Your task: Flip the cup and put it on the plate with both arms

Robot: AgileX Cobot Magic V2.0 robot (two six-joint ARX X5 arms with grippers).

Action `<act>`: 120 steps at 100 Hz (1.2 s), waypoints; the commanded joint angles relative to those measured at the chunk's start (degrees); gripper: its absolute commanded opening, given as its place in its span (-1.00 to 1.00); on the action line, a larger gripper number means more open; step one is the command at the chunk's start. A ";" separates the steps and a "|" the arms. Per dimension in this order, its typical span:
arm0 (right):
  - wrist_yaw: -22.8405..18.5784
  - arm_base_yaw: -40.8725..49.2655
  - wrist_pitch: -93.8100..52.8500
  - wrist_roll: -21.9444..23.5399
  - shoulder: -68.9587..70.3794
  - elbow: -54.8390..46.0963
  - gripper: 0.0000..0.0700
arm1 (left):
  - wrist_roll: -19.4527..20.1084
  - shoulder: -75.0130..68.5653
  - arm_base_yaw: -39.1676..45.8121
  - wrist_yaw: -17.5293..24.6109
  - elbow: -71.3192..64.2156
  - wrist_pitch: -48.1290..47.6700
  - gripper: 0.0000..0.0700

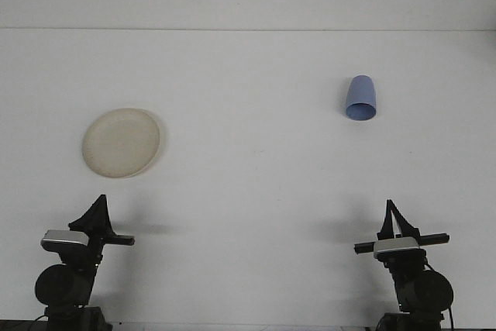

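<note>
Lying on its side far right, blue cup (360,98); cream plate (122,143) well apart on left; left gripper (97,211) and right gripper (394,215) low, jaws pinched together, holding nothing.

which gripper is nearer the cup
Right. The right gripper sits below the blue cup, nearly in line with it. The left gripper is far from the cup, below the plate.

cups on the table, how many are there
1. A blue cup is on the right side of the white table, far from the robot, across from the plate on the left. Nothing in view could hide another.
</note>
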 commanded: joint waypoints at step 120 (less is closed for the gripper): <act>2.08 0.00 4.68 34.88 -0.02 0.57 -1.00 | -0.11 -0.04 -0.04 -0.07 -1.09 0.72 -0.96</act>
